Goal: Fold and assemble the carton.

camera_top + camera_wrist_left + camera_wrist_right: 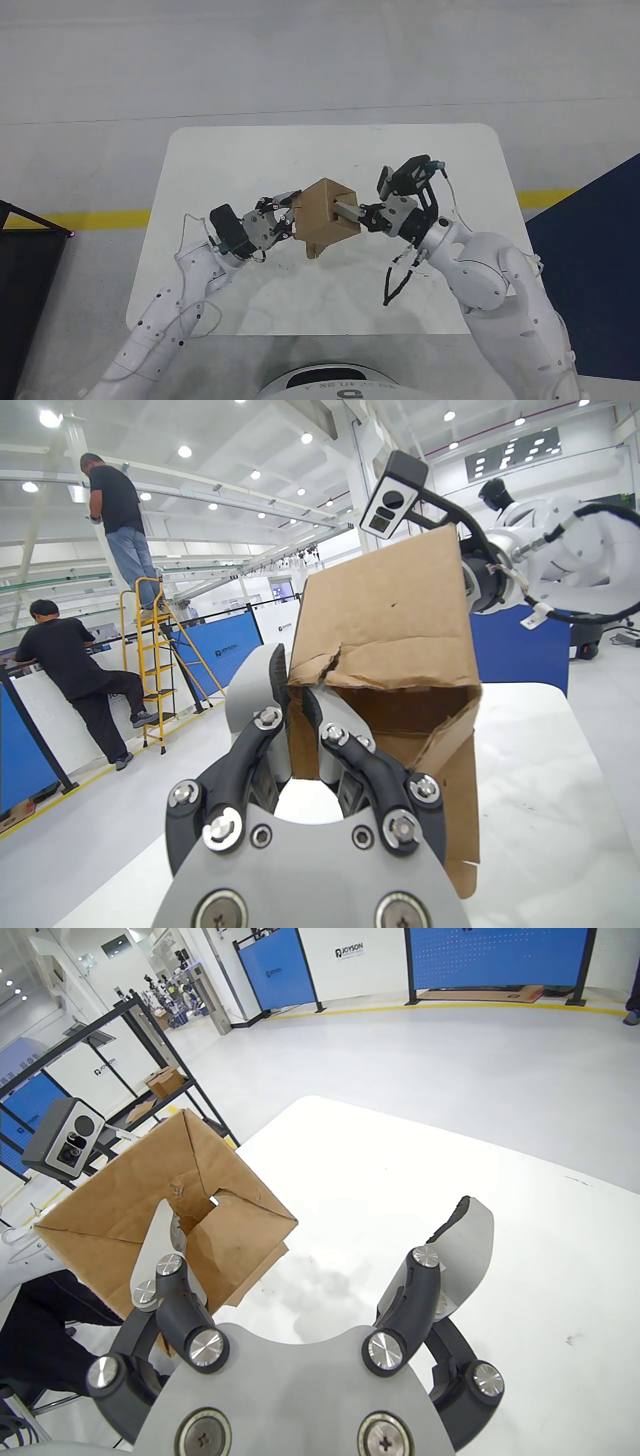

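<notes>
A brown carton [325, 215] is held well above the middle of the white table [240, 160], between both arms. My left gripper [286, 213] is shut on one side wall at the carton's open end [385, 615], one finger inside and one outside [295, 695]. A loose flap [457, 800] hangs down from that open end. My right gripper [365, 198] stands open on the opposite side. One of its fingers [162, 1228] rests against the folded end flaps of the carton [115, 1208]; the other finger [465, 1233] is out over bare table.
The table has rounded corners and open surface all around the carton. A black rack [20, 230] stands off the table's left side, a dark blue panel [600, 260] off its right. A yellow line [90, 218] crosses the floor.
</notes>
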You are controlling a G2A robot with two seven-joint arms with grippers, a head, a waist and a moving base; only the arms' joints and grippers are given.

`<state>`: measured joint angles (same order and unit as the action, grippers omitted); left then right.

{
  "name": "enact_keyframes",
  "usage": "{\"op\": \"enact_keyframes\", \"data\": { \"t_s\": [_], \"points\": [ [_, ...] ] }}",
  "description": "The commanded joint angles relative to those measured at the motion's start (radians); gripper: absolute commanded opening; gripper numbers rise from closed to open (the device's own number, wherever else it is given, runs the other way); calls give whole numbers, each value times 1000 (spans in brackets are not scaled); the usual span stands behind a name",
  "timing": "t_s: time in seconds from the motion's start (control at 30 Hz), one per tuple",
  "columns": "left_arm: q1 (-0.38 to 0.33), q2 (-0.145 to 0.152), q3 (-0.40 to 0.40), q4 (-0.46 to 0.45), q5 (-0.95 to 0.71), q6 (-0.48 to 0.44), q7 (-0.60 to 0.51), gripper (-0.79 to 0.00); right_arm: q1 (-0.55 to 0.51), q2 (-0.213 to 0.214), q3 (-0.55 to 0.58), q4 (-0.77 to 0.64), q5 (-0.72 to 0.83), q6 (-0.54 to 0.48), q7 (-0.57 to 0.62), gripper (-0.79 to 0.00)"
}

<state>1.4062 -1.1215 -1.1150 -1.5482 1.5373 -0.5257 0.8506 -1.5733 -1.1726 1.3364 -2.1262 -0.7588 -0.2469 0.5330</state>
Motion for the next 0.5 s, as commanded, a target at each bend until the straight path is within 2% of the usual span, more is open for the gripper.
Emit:
{"op": "enact_keyframes", "data": {
  "t_s": [0.0, 0.1, 0.47],
  "points": [
    [-8, -1, 1, 29, -37, -28, -2, -785, -9, 0, 15, -13, 3, 9, -37, 0],
    [-11, -3, 2, 42, -57, -36, -12, -785, -26, 0, 30, -26, -1, 17, -84, 0],
    [-1, -6, 14, 51, -79, -32, -37, -785, -26, 0, 35, -27, -6, 11, -112, 0]
  ]
}}
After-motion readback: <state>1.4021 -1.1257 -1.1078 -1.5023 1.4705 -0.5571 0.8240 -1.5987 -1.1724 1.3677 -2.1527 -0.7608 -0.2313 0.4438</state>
